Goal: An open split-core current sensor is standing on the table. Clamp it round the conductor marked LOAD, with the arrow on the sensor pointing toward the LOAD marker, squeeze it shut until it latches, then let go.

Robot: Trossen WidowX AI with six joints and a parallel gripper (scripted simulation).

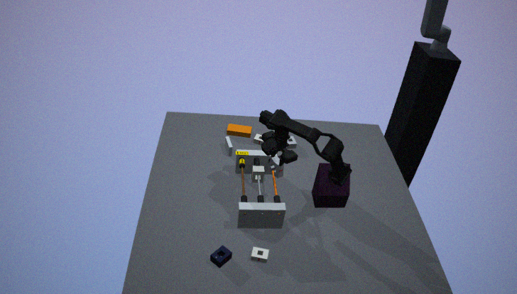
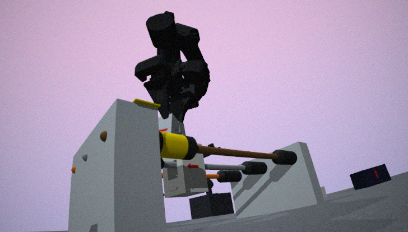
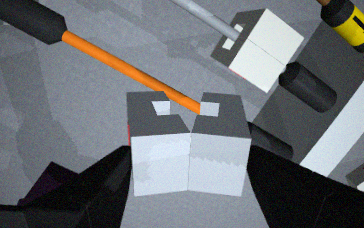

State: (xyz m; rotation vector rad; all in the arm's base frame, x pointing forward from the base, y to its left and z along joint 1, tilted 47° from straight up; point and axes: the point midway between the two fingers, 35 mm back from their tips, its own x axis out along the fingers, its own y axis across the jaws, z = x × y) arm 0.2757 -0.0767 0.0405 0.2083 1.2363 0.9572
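My gripper (image 1: 278, 157) (image 2: 174, 120) (image 3: 189, 154) is shut on the white open sensor (image 1: 274, 160) (image 2: 166, 123) (image 3: 160, 162). The sensor's two halves are spread in a V, with the gap away from my palm. It is held up near the labelled end panel (image 1: 249, 167) (image 2: 138, 168) (image 3: 334, 132), above conductor height. Its partly hidden red mark faces that panel's side in the exterior view. The brown conductor (image 1: 243, 182) (image 2: 235, 152) has a yellow sleeve (image 1: 241, 161) (image 2: 174, 145) (image 3: 347, 22) beside the yellow label (image 1: 242, 153) (image 2: 146, 103); its text is too small to read surely.
A closed white sensor (image 1: 258, 171) (image 2: 195, 184) (image 3: 270, 50) sits round the grey middle conductor. The orange conductor (image 1: 274, 184) (image 3: 117, 65) is the third. A plain end panel (image 1: 261, 218) (image 2: 279, 184), a dark blue sensor (image 1: 217, 258) (image 2: 365, 177) and an orange block (image 1: 238, 130) stand around.
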